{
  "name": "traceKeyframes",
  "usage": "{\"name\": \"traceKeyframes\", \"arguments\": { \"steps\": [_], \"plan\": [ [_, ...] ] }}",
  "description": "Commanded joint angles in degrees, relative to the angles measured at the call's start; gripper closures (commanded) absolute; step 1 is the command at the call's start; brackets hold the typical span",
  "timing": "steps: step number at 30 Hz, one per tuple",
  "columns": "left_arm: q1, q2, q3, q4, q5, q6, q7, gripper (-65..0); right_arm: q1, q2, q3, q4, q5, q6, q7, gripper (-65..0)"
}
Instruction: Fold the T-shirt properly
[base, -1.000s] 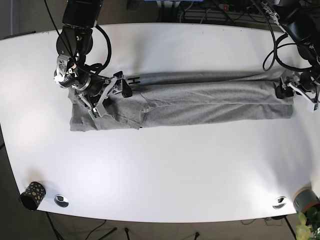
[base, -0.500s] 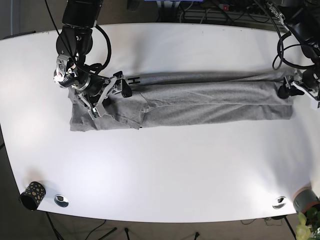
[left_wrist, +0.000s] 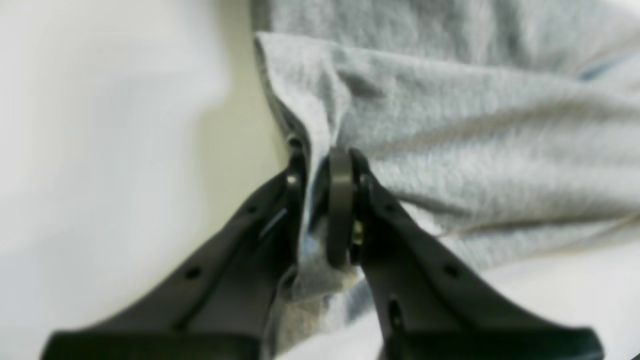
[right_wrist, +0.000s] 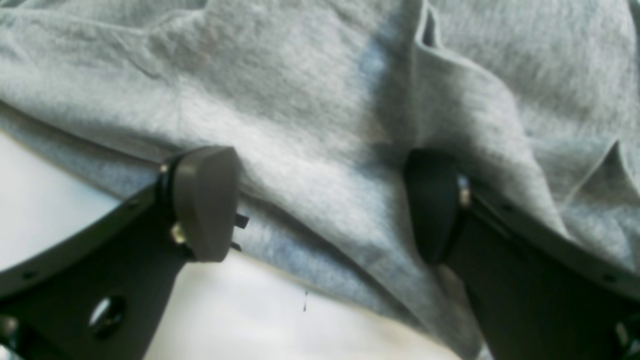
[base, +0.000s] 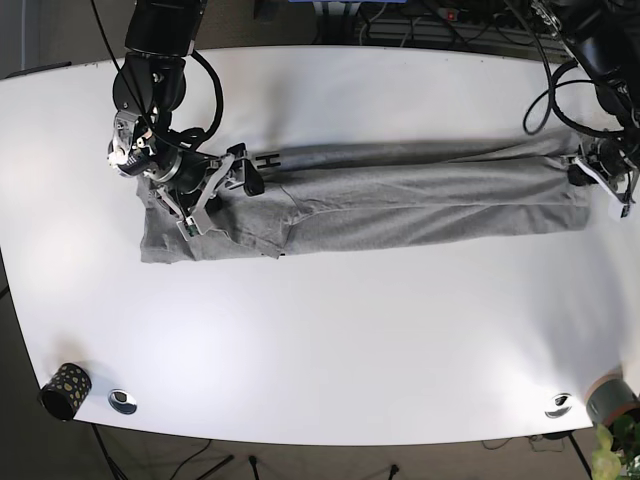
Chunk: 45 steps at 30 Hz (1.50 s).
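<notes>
The grey T-shirt lies as a long narrow strip across the white table, with a black "H" mark near its left end. My left gripper is at the strip's right end. In the left wrist view it is shut on the T-shirt's bunched edge. My right gripper rests on the strip's left part. Seen from the right wrist, that gripper is open, its fingers spread over the cloth with nothing pinched.
A speckled black cup and a metal disc sit at the front left corner. Another disc and a grey pot sit at the front right. Cables run along the back edge.
My left gripper has moved a little right and back with the shirt's right end, drawing the strip tauter. The right arm has stayed put.
</notes>
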Motion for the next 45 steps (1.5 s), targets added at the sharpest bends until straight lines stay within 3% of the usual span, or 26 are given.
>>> {"name": "traceKeyframes", "arguments": {
  "steps": [1,10,18,24,31,39,42,45],
  "plan": [
    [1.2,0.3,2.2,8.1,-1.5,-0.3,-1.1,-1.7,0.8,0.4,0.2,0.8,0.1,0.07,0.2,-48.8],
    [5.3,7.2,18.9,28.4,2.9,1.9,-1.1,-1.7,0.8,0.4,0.1,0.8,0.1,-0.02,0.2,-48.8],
    [4.4,17.8,29.3,29.4,12.2,2.0,-1.1,-1.8,0.8,0.4,0.0,0.8,0.1,-0.02,0.2,-48.8],
    [2.7,22.7,31.7,27.0,18.0,2.0,-1.1,-1.9,1.4,0.4,0.0,0.8,0.1,-0.02,0.2,-48.8],
    [-0.3,26.3,31.7,22.5,18.6,2.0,-1.2,-2.2,1.5,0.4,0.0,0.8,0.1,-0.02,0.2,-48.8],
    [-2.9,26.4,31.8,19.1,18.6,2.0,-1.2,-2.5,1.5,0.4,-0.1,0.7,0.1,0.07,0.2,-48.8],
    [-4.0,26.4,34.5,19.0,18.7,2.0,-1.1,-8.6,1.5,0.3,-0.1,0.7,0.1,0.16,0.2,-48.8],
    [-4.3,26.4,37.2,19.0,18.7,3.2,-1.1,-21.7,1.5,0.3,-0.1,0.7,0.1,0.24,0.2,-48.8]
  ]
}}
